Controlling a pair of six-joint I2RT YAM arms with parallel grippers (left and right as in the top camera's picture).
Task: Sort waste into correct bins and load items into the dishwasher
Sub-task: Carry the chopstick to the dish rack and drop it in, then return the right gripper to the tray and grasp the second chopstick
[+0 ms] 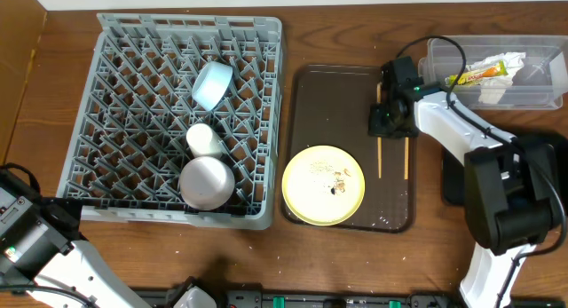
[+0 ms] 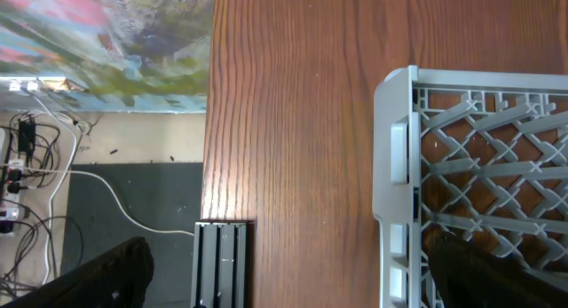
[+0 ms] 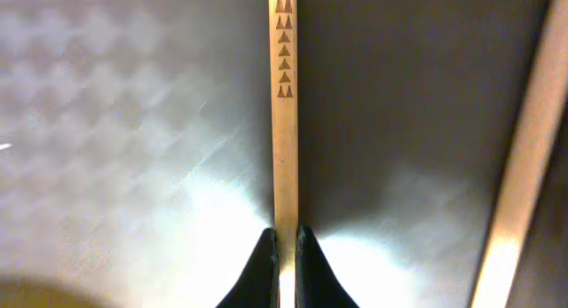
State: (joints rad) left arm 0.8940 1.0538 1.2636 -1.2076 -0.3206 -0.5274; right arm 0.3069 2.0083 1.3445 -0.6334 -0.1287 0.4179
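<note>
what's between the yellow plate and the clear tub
Overhead shows the two chopsticks lying on the brown tray there, and the right gripper shut on the one nearer the plate; the right wrist view confirms that grip.

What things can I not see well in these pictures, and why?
Black bin: overhead view, the right arm covers most of it; its contents do not show.
Left hand: left wrist view, cut off by the bottom edge; only dark finger ends show.
Bits on the yellow plate: overhead view, too small to name.
Right hand: overhead view hides its fingertips; the right wrist view shows them shut on a chopstick.
</note>
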